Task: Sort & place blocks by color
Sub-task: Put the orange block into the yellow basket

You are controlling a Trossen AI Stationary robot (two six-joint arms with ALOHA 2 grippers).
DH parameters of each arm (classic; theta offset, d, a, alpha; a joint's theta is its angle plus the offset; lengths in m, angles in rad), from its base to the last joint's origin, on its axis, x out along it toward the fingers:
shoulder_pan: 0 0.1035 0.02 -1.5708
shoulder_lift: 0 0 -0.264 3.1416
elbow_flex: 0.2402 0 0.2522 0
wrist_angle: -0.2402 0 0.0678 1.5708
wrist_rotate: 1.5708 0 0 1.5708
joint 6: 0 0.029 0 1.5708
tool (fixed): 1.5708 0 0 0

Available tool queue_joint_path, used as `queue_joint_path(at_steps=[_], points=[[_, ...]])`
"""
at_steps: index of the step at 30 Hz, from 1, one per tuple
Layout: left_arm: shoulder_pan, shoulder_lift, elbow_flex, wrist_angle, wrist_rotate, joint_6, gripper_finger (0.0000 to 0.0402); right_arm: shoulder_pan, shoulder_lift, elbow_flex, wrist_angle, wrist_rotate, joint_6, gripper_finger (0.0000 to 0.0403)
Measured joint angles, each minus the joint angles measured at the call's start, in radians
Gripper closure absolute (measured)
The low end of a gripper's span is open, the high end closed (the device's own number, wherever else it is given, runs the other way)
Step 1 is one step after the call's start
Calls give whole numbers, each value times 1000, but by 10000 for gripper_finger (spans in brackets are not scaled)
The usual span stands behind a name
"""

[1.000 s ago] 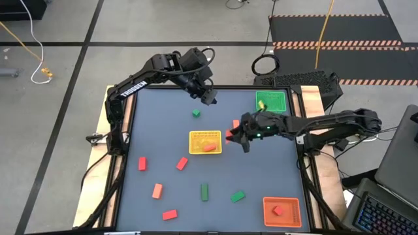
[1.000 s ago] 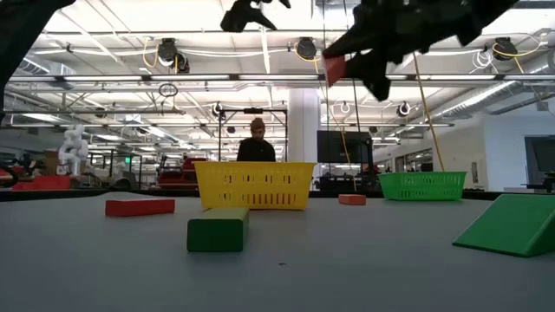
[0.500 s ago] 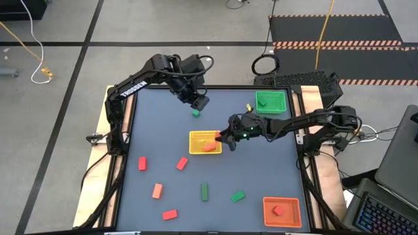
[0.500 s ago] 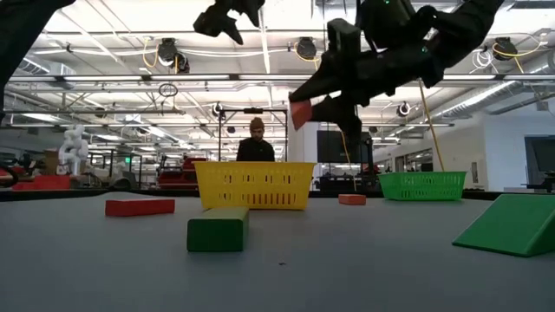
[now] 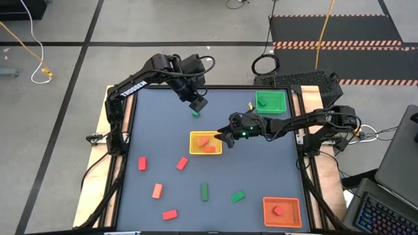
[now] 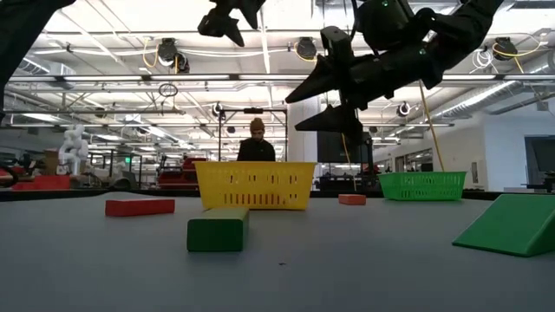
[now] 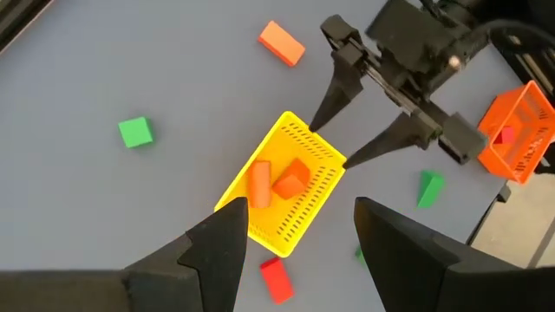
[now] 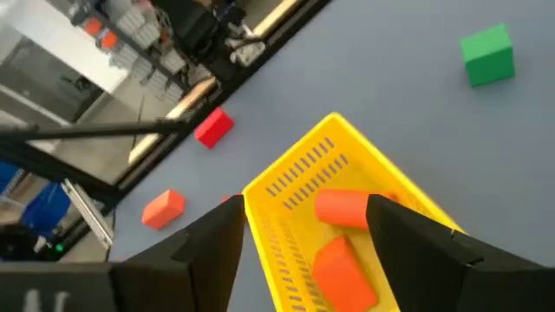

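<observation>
My right gripper [image 5: 226, 137] hangs open above the right edge of the yellow tray [image 5: 194, 149]; nothing is between its fingers [image 7: 334, 91]. Two orange-red blocks [image 7: 282, 179] lie in that tray, seen in the right wrist view as blocks [image 8: 340, 243]. My left gripper [image 5: 198, 104] is open, up in the air over a small green cube [image 5: 195, 113] that sits on the table at its far-left part. Another orange-red block [image 7: 281, 43] lies on the table by the right arm. Red, orange and green blocks [image 5: 182, 164] are scattered on the near half.
A green tray [image 5: 271, 102] stands at the far right corner. An orange tray [image 5: 281, 210] with one red block sits at the near right corner. A green bar [image 6: 217, 230] and a green wedge [image 6: 512, 224] lie near the low camera. A person stands far behind the table.
My right gripper carried an orange-red block toward the table's left, from beside the yellow tray to over its right edge. It then opened, and the block now lies in the tray next to the other one. My left gripper moved a little left and nearer, over the green cube.
</observation>
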Motion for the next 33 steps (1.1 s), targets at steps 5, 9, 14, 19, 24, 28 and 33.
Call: queue_joint_path(at_steps=[5,9,14,19,24,28,33], points=[[-4,0,0,1,0,35,188,-50,-59,0,-80,27,15,165],[-10,0,0,7,-16,38,188,-108,-138,17,-242,52,10,172],[-21,0,0,30,-54,37,188,-152,-193,178,-604,48,-122,176],[-22,0,0,39,-92,31,188,-188,-127,403,-1040,74,-134,176],[-20,0,0,39,-112,19,188,-214,-8,472,-1211,15,-48,169],[-23,0,0,7,-111,18,188,-222,88,471,-1261,-5,33,157],[-34,0,0,1,-111,22,188,-237,169,471,-1229,-9,110,145]])
